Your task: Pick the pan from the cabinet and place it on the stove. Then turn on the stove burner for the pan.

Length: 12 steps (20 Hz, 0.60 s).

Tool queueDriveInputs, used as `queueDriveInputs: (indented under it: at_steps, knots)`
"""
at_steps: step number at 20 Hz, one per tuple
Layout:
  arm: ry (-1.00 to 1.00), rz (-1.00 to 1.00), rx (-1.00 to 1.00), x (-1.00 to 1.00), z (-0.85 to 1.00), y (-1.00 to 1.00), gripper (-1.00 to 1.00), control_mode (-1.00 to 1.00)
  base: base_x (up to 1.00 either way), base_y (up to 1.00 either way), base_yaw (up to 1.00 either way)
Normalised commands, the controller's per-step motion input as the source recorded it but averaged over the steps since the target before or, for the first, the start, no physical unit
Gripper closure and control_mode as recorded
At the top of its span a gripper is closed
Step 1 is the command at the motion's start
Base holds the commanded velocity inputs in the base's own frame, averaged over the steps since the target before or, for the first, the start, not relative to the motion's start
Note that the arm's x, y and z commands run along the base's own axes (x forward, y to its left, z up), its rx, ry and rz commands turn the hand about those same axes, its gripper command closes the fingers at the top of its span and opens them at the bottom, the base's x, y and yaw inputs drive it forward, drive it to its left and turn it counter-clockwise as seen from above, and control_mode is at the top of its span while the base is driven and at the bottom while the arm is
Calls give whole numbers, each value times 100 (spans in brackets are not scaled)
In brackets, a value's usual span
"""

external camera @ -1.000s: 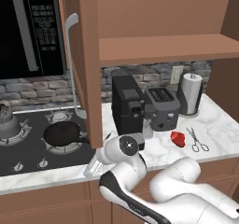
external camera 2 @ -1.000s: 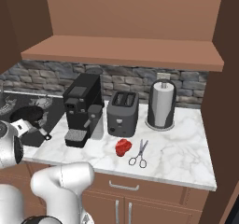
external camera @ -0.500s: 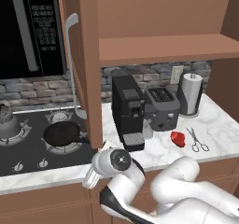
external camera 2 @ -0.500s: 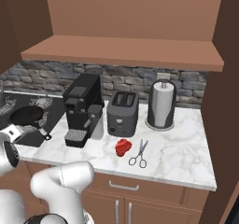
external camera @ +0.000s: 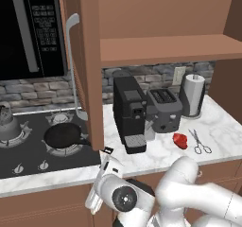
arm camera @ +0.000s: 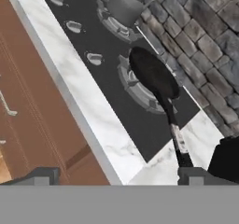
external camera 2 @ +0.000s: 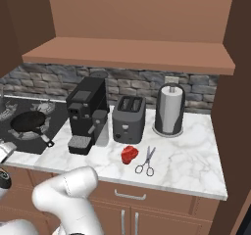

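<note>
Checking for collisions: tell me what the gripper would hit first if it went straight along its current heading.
Judging from the hand view, the open gripper points across the white counter edge toward the stove. It would probably meet the pan or its burner first; depth is unclear.

the pan (external camera: 63, 135) is looking matt black, its handle dark with a paler band, and it is sitting on a stove (external camera: 28, 160) of smooth flat black with dull grey burner rings and small silvery knobs (arm camera: 94, 58). the counter (external camera 2: 186, 164) is showing glossy white marble with grey veins. the cabinet (external camera: 156, 51) is showing plain brown wood, flat and matt, with a long silver bar handle (external camera: 72, 60). behind, the wall (external camera 2: 137, 84) is looking like rough grey stone. the kettle (external camera: 6, 124) is gleaming like brushed metal. the microwave (external camera: 28, 30) is looking glossy black.
</note>
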Motion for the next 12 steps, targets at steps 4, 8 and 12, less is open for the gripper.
queueDriveInputs:
  at_steps: [4,8,12]
  knots:
    - [-13,0,-8,-35,10,34,-100,-100,0,0,0]
    - [-3,-1,-17,-3,23,79,-100,-100,0,0,0]
    - [0,-1,-22,0,34,95,-100,-100,0,0,0]
